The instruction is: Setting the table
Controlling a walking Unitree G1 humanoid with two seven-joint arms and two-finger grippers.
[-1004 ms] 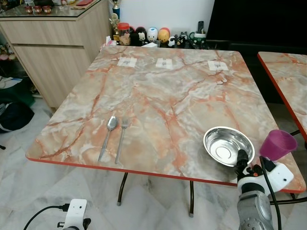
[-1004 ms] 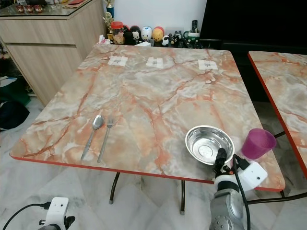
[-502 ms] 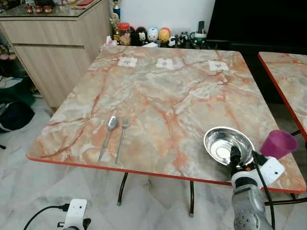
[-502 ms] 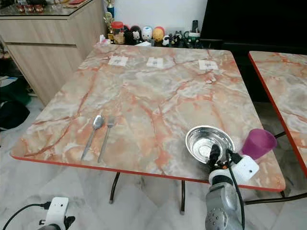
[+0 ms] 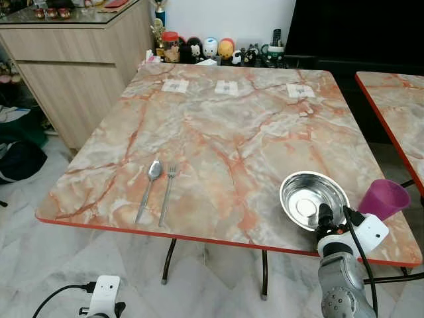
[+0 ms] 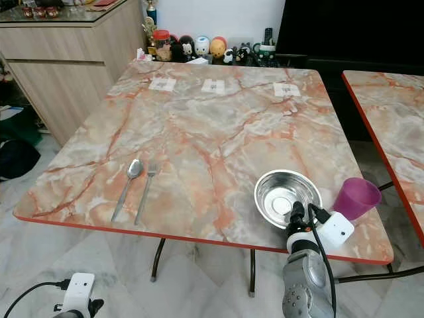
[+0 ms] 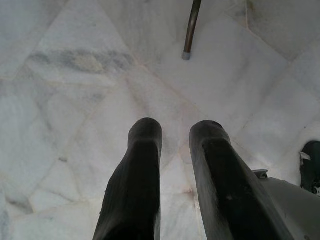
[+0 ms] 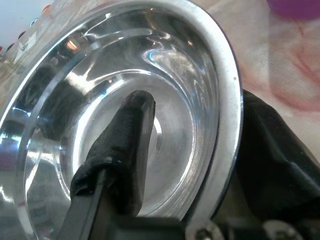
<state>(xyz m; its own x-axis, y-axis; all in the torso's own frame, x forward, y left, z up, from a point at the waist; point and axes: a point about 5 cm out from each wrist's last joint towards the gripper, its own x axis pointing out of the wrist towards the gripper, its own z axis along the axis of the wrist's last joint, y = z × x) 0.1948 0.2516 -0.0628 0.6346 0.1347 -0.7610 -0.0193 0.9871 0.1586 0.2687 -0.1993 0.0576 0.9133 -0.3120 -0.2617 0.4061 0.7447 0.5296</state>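
Right hand (image 8: 200, 140) gripping bowl (image 5: 313, 200) rim, one finger (image 8: 125, 150) inside, at bench (image 5: 218, 139) edge. Purple cup (image 5: 383, 199) just beside. Left hand (image 7: 175, 150) idle, slightly open.

A wooden cabinet (image 5: 73, 73) stands at the upper left, small figurines (image 5: 205, 48) line the wall at top centre, and a dark bag (image 5: 16, 159) lies at the left edge.

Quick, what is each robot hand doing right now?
Left tool: open, holding nothing, hanging over the floor.
Right tool: shut on the rim of the metal bowl.
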